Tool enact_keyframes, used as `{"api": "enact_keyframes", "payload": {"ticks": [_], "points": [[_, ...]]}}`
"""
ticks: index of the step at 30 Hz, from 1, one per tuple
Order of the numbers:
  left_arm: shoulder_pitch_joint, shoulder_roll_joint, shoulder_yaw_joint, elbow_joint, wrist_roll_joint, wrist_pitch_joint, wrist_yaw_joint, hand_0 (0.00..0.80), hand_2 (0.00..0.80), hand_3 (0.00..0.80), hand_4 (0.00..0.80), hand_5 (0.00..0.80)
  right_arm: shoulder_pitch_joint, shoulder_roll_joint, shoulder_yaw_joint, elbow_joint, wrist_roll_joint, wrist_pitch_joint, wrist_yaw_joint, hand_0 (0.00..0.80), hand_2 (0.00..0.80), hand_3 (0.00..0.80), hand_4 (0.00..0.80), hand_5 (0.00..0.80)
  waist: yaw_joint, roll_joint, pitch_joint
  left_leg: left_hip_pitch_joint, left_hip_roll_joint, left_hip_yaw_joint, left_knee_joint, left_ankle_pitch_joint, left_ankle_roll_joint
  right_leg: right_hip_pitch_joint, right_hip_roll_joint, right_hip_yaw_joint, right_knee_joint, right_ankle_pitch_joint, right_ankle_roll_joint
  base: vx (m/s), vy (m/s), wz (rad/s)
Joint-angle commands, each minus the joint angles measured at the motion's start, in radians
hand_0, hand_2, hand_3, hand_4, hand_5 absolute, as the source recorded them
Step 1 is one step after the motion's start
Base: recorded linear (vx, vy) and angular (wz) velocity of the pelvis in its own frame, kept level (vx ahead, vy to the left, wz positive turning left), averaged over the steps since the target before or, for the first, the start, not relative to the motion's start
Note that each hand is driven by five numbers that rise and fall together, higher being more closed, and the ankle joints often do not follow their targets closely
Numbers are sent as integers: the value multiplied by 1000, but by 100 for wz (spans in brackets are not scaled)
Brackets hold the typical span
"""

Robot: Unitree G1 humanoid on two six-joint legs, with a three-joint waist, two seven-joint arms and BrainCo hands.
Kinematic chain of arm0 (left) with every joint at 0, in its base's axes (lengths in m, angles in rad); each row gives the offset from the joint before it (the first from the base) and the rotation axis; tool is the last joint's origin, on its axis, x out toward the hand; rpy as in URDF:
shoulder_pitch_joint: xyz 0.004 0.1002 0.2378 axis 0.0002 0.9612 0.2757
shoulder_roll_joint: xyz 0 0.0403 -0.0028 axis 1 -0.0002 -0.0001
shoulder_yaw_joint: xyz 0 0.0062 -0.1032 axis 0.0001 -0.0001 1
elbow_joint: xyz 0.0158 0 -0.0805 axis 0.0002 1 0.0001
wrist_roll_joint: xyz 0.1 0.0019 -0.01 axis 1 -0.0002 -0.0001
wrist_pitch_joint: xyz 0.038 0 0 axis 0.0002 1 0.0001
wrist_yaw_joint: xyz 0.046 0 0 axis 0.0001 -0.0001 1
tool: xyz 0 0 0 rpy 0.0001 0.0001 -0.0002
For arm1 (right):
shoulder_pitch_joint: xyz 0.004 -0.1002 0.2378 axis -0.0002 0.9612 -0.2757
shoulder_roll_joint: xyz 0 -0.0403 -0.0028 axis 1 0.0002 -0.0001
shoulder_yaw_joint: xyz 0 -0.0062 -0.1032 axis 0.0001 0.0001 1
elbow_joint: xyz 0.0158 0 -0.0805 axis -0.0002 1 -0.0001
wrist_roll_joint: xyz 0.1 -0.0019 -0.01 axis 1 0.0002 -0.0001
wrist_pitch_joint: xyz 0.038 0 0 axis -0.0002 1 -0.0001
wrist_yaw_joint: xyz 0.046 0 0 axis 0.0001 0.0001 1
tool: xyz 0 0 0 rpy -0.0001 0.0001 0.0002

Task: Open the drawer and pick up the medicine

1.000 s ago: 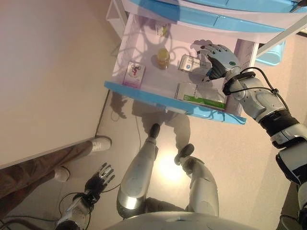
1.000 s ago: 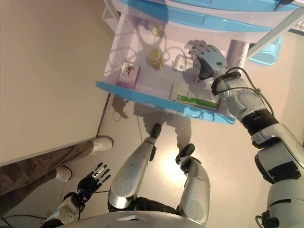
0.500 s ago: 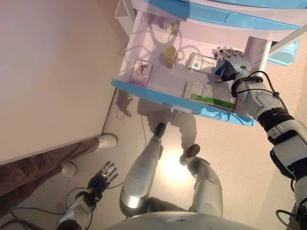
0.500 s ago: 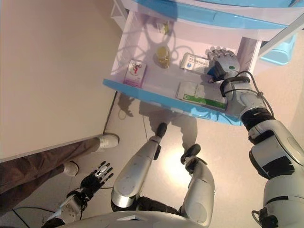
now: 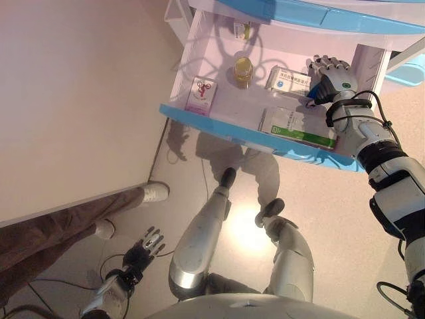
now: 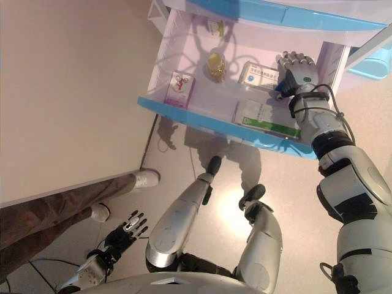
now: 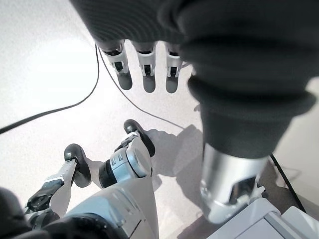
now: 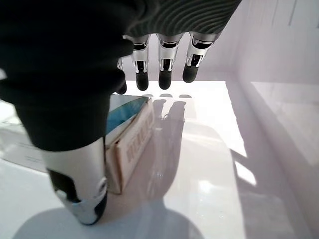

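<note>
The drawer (image 5: 219, 129), white inside with a blue front, stands pulled open. A white-and-blue medicine box (image 5: 287, 80) lies at its back right, and a white-and-green box (image 5: 292, 125) lies along the front right. My right hand (image 5: 330, 76) is inside the drawer at the right end of the white-and-blue box. In the right wrist view its fingers (image 8: 164, 64) are straight above the drawer floor and its thumb hangs beside the box (image 8: 132, 129), holding nothing. My left hand (image 5: 145, 246) hangs low by the floor, open and empty.
A pink box (image 5: 202, 95), a yellow jar (image 5: 243, 68) and a small item (image 5: 240, 29) at the back also lie in the drawer. A closed blue-fronted drawer (image 5: 319, 16) sits above. A pale wall is on the left. A person's leg and white shoe (image 5: 156, 191) stand beside it.
The whole view has shifted as the camera moved. My right hand has moved from over the white-and-blue box's right end to just beside it, nearer the drawer's right wall.
</note>
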State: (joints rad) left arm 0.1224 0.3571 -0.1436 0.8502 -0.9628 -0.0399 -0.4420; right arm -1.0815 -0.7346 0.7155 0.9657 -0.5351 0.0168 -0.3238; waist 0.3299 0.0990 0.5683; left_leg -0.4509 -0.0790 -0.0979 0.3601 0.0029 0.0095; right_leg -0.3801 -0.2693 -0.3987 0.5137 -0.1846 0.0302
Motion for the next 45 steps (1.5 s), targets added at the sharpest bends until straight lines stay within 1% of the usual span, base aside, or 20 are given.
{"api": "enact_keyframes", "payload": {"ticks": [1, 7, 13, 15, 16, 17, 23, 32, 35, 40, 45], "points": [[108, 0, -70, -30, -26, 10, -29, 0, 0, 0, 0, 0, -45, -34, 54, 26, -10, -15, -35, 0, 0, 0, 0, 0, 36, 75, -48, -5, -28, 65, 6, -101, 33, -32, 2, 18, 73, -12, 29, 42, 14, 4], [118, 2, -82, -45, -33, 12, -35, 0, 0, 0, 0, 0, -57, -20, 64, 39, -12, -28, -2, 0, 0, 0, 0, 0, 50, 78, -48, -19, -33, 57, 20, -104, 35, -41, -3, 11, 86, -16, 26, 30, 0, 5], [126, 7, -81, -33, -29, 9, -45, 0, 0, 0, 0, 0, -60, -4, 79, 47, -4, -62, 56, 0, 0, 0, 0, 0, 61, 74, -48, -32, -30, 48, 28, -103, 37, -52, -3, 2, 103, -22, 24, 20, -11, 3], [123, 5, -75, -22, -27, 4, -52, 0, 0, 0, 0, 0, -55, 7, 82, 48, 19, -71, 92, 0, 0, 0, 0, 0, 63, 69, -48, -39, -28, 47, 31, -103, 36, -57, -2, 2, 107, -22, 24, 22, -30, 9], [121, 7, -72, -17, -24, 2, -56, 0, 0, 0, 0, 0, -52, 9, 81, 45, 24, -68, 109, 342, 342, 342, 342, 342, 64, 68, -48, -42, -27, 46, 33, -102, 36, -60, -3, 0, 111, -23, 24, 16, -36, 12], [120, 8, -71, -11, -24, 1, -58, 0, 0, 0, 0, 0, -47, 12, 83, 46, 31, -73, 129, 800, 800, 800, 800, 800, 65, 65, -48, -44, -27, 46, 35, -103, 37, -61, -3, -1, 112, -24, 23, 13, -31, 10], [107, 2, -68, 46, -22, -32, -82, 0, 0, 0, 0, 0, -42, 30, 98, 64, 15, -105, 158, 800, 800, 800, 800, 800, 65, 51, -48, -50, -21, 40, 40, -104, 40, -66, 3, -2, 117, -22, 23, 7, -40, 4], [93, -6, -69, 64, -18, -53, -78, 0, 0, 0, 0, 0, -26, 33, 100, 34, -24, -102, 116, 800, 800, 800, 800, 800, 52, 35, -48, -47, -14, 42, 34, -103, 41, -66, 13, 6, 109, -12, 29, -4, -19, 0], [91, -7, -67, 69, -20, -55, -79, 0, 0, 0, 0, 0, -30, 30, 102, 23, -32, -111, 100, 800, 800, 800, 800, 800, 48, 34, -48, -43, -13, 44, 30, -104, 41, -66, 13, 10, 105, -5, 33, 0, 0, 0], [83, -9, -54, 75, -9, -54, -81, 0, 0, 0, 0, 0, -20, 18, 105, -55, -47, -120, 83, 800, 800, 800, 800, 800, 33, 26, -48, -27, -11, 53, 23, -109, 44, -59, 12, 20, 100, 10, 41, -27, 1, -2], [79, -6, -28, 72, -6, -55, -88, 0, 0, 0, 0, 0, 10, -6, 88, -218, -50, -108, 97, 800, 800, 800, 800, 800, 5, 7, -48, 0, -3, 69, 8, -112, 44, -45, 14, 35, 92, 27, 49, -42, 2, -3]]}}
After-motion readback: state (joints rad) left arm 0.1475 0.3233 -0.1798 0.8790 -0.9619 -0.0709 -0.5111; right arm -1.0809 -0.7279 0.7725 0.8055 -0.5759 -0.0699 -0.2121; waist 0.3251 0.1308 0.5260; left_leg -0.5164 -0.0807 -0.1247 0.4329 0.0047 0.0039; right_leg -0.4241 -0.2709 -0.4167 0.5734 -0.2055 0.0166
